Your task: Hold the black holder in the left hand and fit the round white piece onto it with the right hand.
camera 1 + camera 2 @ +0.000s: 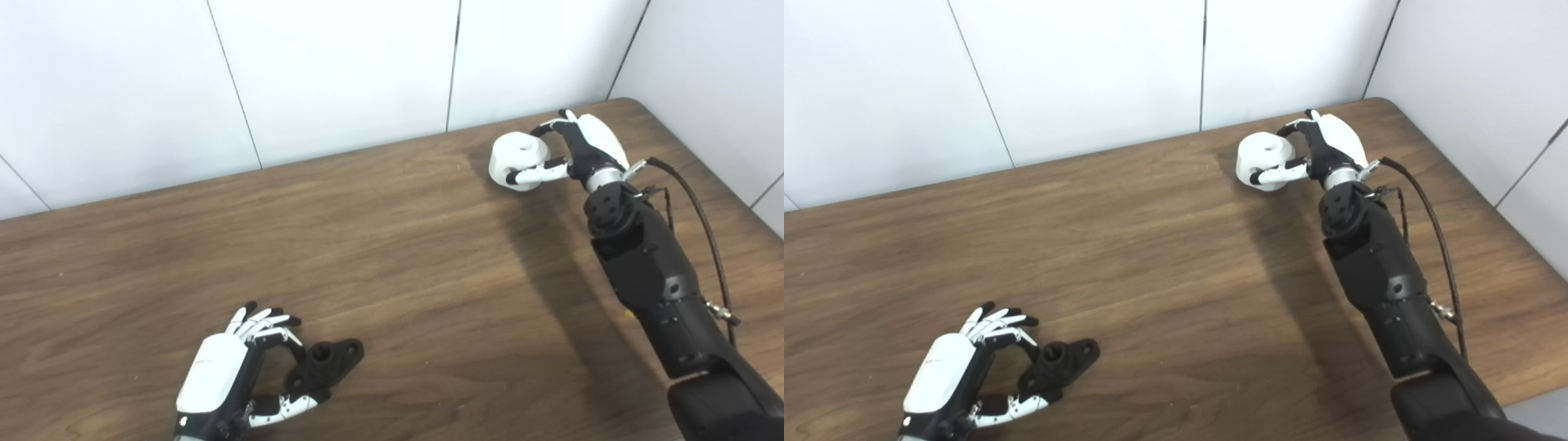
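The black holder, a flat bracket with a raised ring, lies on the wooden table near its front left. My left hand wraps its left end, with fingers on the upper side and the thumb under the near edge. The round white piece, a short cylinder with a hole on top, sits at the table's far right. My right hand holds it from the right, thumb across the front and fingers over the back. The two hands are far apart.
White wall panels run close behind the table's far edge and along its right side. A black cable loops off my right forearm. Bare wood lies between the two hands.
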Available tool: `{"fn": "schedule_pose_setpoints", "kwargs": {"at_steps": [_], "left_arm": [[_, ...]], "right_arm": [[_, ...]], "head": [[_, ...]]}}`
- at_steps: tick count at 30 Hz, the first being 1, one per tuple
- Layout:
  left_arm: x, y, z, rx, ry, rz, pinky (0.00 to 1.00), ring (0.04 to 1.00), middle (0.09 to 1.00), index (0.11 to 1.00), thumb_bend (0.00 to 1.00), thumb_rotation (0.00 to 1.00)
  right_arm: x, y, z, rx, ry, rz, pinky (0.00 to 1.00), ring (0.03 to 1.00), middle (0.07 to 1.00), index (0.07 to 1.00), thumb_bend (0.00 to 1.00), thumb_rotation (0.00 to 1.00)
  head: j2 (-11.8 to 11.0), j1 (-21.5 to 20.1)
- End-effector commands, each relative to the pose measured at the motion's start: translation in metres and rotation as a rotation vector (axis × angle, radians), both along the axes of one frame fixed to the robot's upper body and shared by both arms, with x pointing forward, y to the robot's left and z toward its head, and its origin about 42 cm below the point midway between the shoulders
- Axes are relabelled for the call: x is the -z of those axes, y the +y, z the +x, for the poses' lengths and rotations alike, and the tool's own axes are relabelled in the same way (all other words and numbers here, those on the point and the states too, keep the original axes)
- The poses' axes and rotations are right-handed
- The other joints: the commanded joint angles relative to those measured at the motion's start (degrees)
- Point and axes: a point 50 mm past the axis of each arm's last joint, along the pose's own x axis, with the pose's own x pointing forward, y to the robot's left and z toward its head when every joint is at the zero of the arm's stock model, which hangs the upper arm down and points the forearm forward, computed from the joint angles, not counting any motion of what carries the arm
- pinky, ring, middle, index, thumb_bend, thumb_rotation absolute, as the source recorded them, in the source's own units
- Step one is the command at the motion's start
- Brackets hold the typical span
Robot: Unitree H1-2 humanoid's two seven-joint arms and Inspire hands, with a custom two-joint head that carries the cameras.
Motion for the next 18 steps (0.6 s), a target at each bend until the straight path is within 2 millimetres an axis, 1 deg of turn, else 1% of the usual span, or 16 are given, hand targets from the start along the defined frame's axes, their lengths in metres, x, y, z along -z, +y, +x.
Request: {"fn": "schedule_pose_setpoints", "kwargs": {"at_steps": [1, 7, 12, 13, 16, 18], "left_arm": [[0.0029, 0.0047, -0.0016, 0.006, 0.023, 0.044, 0.97, 0.86, 0.768, 0.485, 0.52, 0.05], [0.0022, 0.0064, -0.0019, 0.007, 0.024, 0.049, 0.98, 0.863, 0.77, 0.485, 0.52, 0.05], [0.0017, 0.0062, -0.002, 0.009, 0.023, 0.05, 0.97, 0.863, 0.771, 0.485, 0.52, 0.05], [0.0017, 0.0058, -0.002, 0.008, 0.027, 0.05, 0.97, 0.862, 0.77, 0.486, 0.52, 0.05], [0.002, 0.0043, -0.0019, 0.007, 0.027, 0.044, 0.97, 0.862, 0.771, 0.485, 0.52, 0.05], [0.0019, 0.0035, -0.0017, 0.009, 0.027, 0.042, 0.97, 0.859, 0.769, 0.485, 0.52, 0.05]], "right_arm": [[-0.0243, -0.0013, 0.0065, 0.008, -0.083, -0.026, 1.0, 1.0, 0.978, 0.706, 0.92, 0.32], [-0.0209, 0.0, 0.0065, 0.009, -0.082, -0.03, 1.0, 1.0, 0.97, 0.688, 0.91, 0.32], [-0.0207, -0.0004, 0.0059, 0.008, -0.094, -0.027, 1.0, 1.0, 0.965, 0.675, 0.89, 0.3], [-0.02, -0.001, 0.0058, 0.007, -0.1, -0.029, 1.0, 1.0, 0.964, 0.671, 0.89, 0.3], [-0.0176, -0.0032, 0.0057, 0.01, -0.12, -0.028, 1.0, 1.0, 0.956, 0.653, 0.89, 0.29], [-0.016, -0.0046, 0.0056, 0.016, -0.137, -0.021, 1.0, 1.0, 0.946, 0.628, 0.89, 0.27]], "head": [[0.0, 0.1], [0.1, 0.0], [0.0, 0.0], [-0.3, -0.1], [-0.4, 0.2], [-0.4, 0.2]]}}
